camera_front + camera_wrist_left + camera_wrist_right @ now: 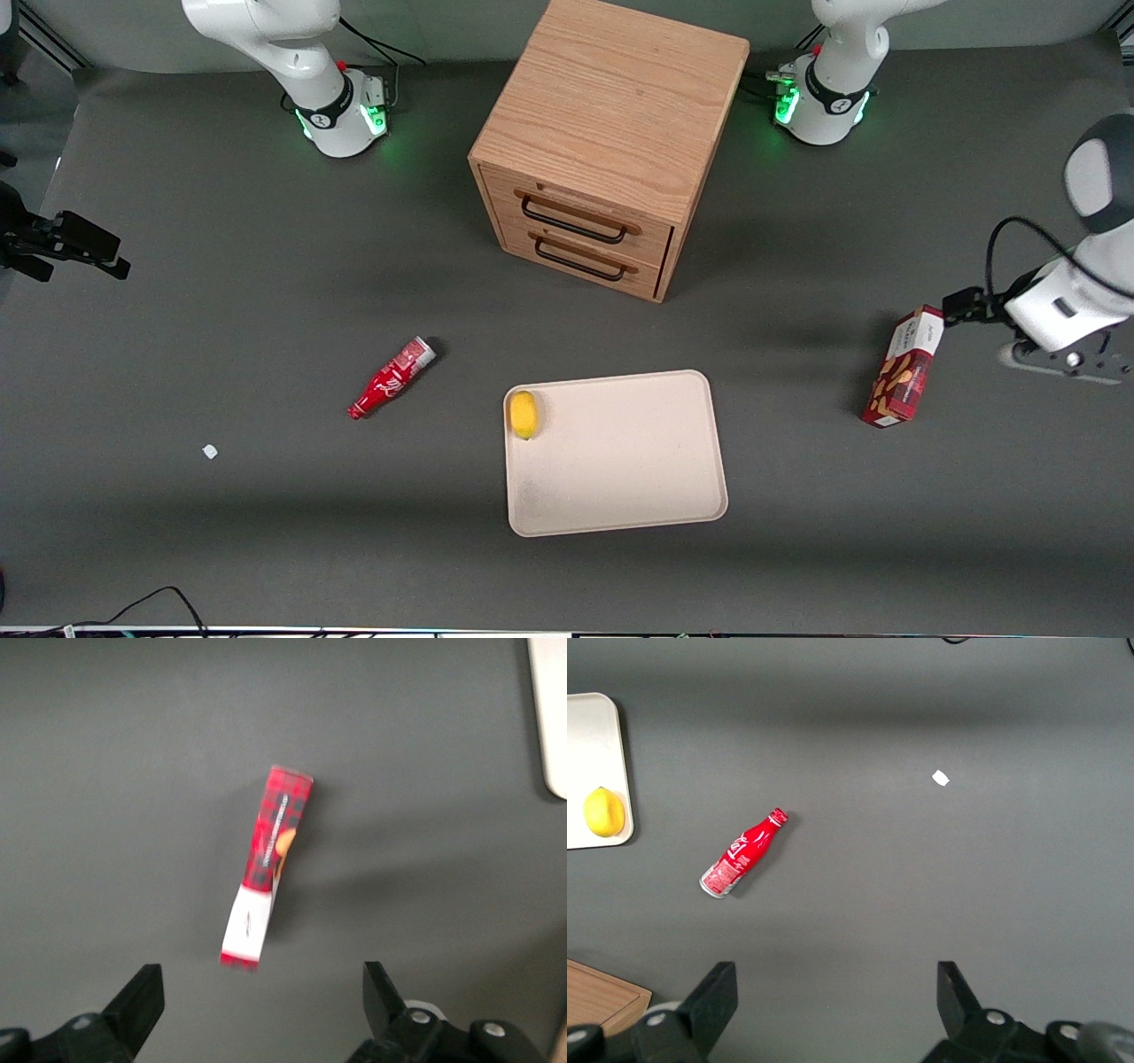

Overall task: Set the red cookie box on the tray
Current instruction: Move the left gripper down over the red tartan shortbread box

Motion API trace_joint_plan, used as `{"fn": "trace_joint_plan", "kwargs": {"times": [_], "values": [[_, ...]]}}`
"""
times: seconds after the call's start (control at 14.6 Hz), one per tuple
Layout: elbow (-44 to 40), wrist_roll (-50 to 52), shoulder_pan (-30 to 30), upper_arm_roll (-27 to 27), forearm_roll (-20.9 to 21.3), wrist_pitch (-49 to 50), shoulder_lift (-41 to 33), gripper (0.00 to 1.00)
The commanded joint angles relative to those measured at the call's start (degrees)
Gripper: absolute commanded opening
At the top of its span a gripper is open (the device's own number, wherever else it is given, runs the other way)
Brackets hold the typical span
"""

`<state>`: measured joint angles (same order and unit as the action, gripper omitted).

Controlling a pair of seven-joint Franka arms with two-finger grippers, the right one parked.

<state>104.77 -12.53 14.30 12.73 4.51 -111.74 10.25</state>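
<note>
The red cookie box (pixel 904 370) lies on the dark table toward the working arm's end, well apart from the tray (pixel 620 496). Its white end panel points away from the front camera. In the left wrist view the red cookie box (pixel 270 864) rests on the table just ahead of my gripper (pixel 261 997), roughly in line with the gap between the fingers. The gripper is open wide, above the table and holding nothing; its black fingertips (pixel 142 997) are clear of the box. The arm's white hand (pixel 1059 310) hovers beside the box. One corner of the tray (pixel 554 726) shows.
A yellow lemon (pixel 524 414) lies in the tray by its rim. A red bottle (pixel 390 378) lies on the table toward the parked arm's end, with a small white scrap (pixel 209 451) nearer the front camera. The wooden drawer cabinet (pixel 611 115) stands farther back.
</note>
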Motion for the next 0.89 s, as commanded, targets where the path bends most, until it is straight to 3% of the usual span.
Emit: {"fn": "trace_joint_plan", "kwargs": {"times": [0.0,0.27,0.82], "values": [[7.79,-3.28,-0.41,-0.77,0.94,-10.39,0.29,1.00],[13.26,-6.88,-0.50,-1.91,1.03,-23.50,4.85,1.00],[16.87,-8.56,-1.29,-4.64,2.79,-35.39,11.54,1.00]]}}
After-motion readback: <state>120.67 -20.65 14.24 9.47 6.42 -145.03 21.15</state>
